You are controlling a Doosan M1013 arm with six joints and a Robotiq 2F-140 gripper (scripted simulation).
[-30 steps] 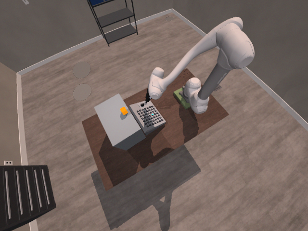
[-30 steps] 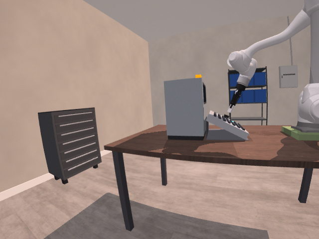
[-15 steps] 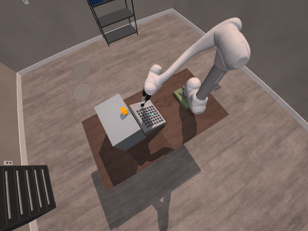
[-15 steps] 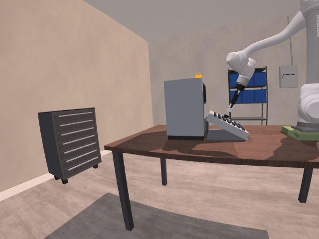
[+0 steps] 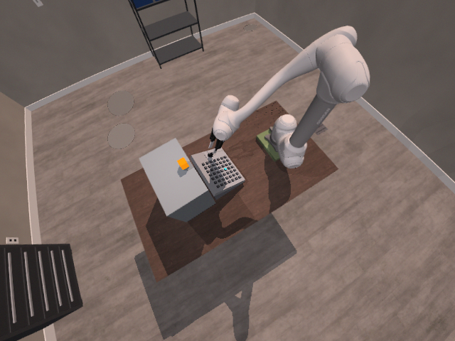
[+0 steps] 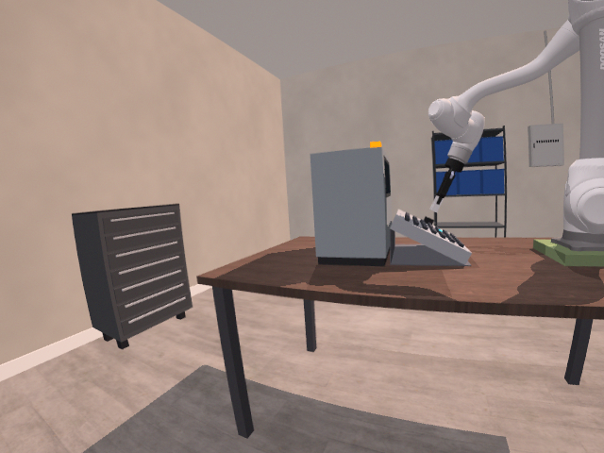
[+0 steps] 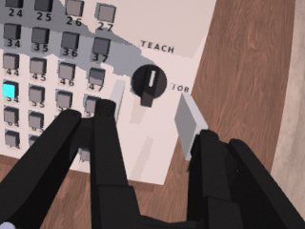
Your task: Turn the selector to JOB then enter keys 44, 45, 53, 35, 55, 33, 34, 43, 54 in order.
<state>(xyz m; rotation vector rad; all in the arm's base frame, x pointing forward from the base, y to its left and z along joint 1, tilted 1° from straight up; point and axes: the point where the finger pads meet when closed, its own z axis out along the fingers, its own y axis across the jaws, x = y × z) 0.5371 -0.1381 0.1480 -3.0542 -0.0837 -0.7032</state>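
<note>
You are seeing the selector knob sitting beside the keypad, its white pointer line pointing toward TEACH. The gripper is hovering just above the knob, half released, grasping nothing, fingers straddling it with free room. One key is glowing cyan; its label reads 54.

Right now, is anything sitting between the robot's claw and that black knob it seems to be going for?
Nothing visible does. The gripper stands open just above the black selector knob, one finger on each side, with only bare panel between them.
</note>
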